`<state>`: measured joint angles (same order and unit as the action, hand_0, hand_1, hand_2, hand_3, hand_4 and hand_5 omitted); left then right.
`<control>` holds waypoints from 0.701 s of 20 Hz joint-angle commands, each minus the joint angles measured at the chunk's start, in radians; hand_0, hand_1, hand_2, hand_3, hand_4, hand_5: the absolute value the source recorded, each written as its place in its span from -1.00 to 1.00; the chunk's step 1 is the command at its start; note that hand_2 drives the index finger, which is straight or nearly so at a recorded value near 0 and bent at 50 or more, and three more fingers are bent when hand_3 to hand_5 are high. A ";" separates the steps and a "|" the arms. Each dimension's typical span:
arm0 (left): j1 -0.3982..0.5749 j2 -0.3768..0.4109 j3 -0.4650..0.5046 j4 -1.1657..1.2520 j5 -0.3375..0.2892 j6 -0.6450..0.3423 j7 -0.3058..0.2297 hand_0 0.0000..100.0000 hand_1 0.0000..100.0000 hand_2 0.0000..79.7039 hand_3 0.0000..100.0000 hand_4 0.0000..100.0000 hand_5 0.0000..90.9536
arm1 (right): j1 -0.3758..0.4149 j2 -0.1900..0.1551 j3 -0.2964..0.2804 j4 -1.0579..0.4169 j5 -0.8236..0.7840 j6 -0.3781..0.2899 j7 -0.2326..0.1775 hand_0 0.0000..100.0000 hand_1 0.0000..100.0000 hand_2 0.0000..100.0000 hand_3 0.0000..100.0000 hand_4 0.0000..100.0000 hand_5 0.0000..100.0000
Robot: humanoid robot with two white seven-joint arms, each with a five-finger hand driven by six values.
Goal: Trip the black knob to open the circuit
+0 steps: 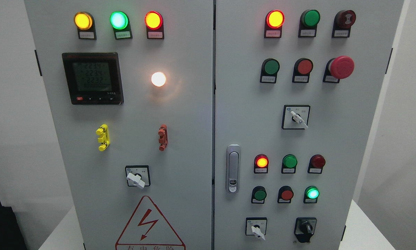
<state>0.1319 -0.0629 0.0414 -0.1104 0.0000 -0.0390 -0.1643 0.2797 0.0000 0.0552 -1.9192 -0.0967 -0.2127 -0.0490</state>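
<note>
The black knob [306,229] is a rotary switch at the bottom right of the grey control cabinet [194,146], on its right-hand door. Its dark handle stands roughly upright on a black plate. To its left is a selector with a white lever [257,230]. No robot hand or arm shows anywhere in the head view.
Lit lamps, green and red push buttons and a red mushroom stop [340,67] cover the right door. A door latch [233,168] sits by the centre seam. The left door carries a meter [92,78], a white-lever selector [136,178] and a warning triangle [149,224].
</note>
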 commanded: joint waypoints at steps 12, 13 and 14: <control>0.000 0.000 0.000 0.000 -0.023 -0.001 0.000 -0.76 -0.22 -1.00 -1.00 -1.00 -1.00 | 0.039 0.015 0.006 -0.029 0.000 -0.016 0.001 -1.00 -1.00 -1.00 -1.00 -1.00 -1.00; 0.000 0.000 0.000 0.000 -0.023 0.001 0.000 -0.76 -0.22 -1.00 -1.00 -1.00 -1.00 | 0.045 0.015 0.006 -0.030 0.000 -0.016 0.001 -1.00 -1.00 -1.00 -1.00 -1.00 -1.00; 0.000 0.000 0.000 0.000 -0.023 0.001 0.000 -0.76 -0.22 -1.00 -1.00 -1.00 -1.00 | 0.050 0.015 0.006 -0.034 0.000 -0.016 0.001 -1.00 -1.00 -1.00 -1.00 -1.00 -1.00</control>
<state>0.1319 -0.0629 0.0414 -0.1104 0.0000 -0.0389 -0.1643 0.3149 0.0000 0.0594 -1.9388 -0.0966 -0.2259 -0.0481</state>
